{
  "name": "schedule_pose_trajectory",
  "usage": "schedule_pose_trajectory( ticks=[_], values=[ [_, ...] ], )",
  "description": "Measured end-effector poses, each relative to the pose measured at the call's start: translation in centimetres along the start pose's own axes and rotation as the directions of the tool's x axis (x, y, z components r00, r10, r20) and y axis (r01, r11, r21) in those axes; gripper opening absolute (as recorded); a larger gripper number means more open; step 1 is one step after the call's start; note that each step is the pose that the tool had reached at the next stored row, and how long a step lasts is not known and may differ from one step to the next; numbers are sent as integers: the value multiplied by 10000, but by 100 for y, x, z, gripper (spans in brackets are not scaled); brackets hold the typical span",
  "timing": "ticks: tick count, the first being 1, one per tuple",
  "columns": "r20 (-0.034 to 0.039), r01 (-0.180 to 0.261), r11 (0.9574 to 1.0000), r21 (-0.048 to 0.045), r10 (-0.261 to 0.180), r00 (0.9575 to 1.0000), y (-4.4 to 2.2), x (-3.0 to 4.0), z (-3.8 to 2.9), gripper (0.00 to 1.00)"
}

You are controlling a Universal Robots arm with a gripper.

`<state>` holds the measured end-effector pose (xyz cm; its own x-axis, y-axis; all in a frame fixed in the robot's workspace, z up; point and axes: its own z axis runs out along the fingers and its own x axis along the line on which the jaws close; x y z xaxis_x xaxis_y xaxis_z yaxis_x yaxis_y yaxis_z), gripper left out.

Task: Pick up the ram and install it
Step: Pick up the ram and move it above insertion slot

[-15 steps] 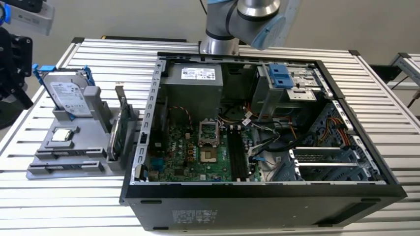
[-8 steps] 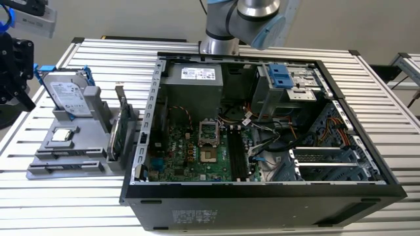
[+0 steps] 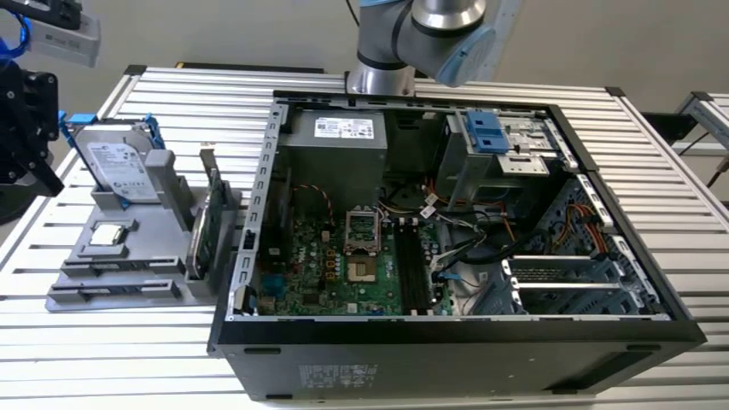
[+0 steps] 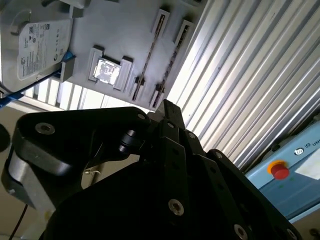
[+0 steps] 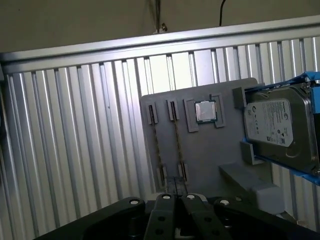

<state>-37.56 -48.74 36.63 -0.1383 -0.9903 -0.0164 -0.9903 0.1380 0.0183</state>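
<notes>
As closed fingers [image 5: 172, 187] hover, the ram [image 5: 177, 145] lies just ahead.

The ram [image 5: 177, 142] stands edge-on in its tray [image 5: 210, 155] slot, so chips, labels and contacts cannot be made out (likewise the stick [image 5: 155, 140] beside it). The hard drive [image 5: 280, 127] is cropped by the frame edge in both wrist views, as is the tool [image 5: 176, 187] body. The arm [image 3: 416, 43] is cropped in the exterior view.
</notes>
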Motion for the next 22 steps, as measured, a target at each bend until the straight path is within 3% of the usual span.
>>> schedule_pose_trajectory(
  ticks=[6, 15, 21, 22],
  values=[
    [7, 48, 10000, 45, -48, 10000, 2, -1, 31, 0],
    [-2, 860, 9963, 83, -860, 9963, 4, -7, 126, 0],
    [-3, 929, 9956, 84, -929, 9957, 5, -6, 130, 0],
    [-3, 929, 9956, 83, -929, 9957, 5, -6, 130, 100]
  ],
)
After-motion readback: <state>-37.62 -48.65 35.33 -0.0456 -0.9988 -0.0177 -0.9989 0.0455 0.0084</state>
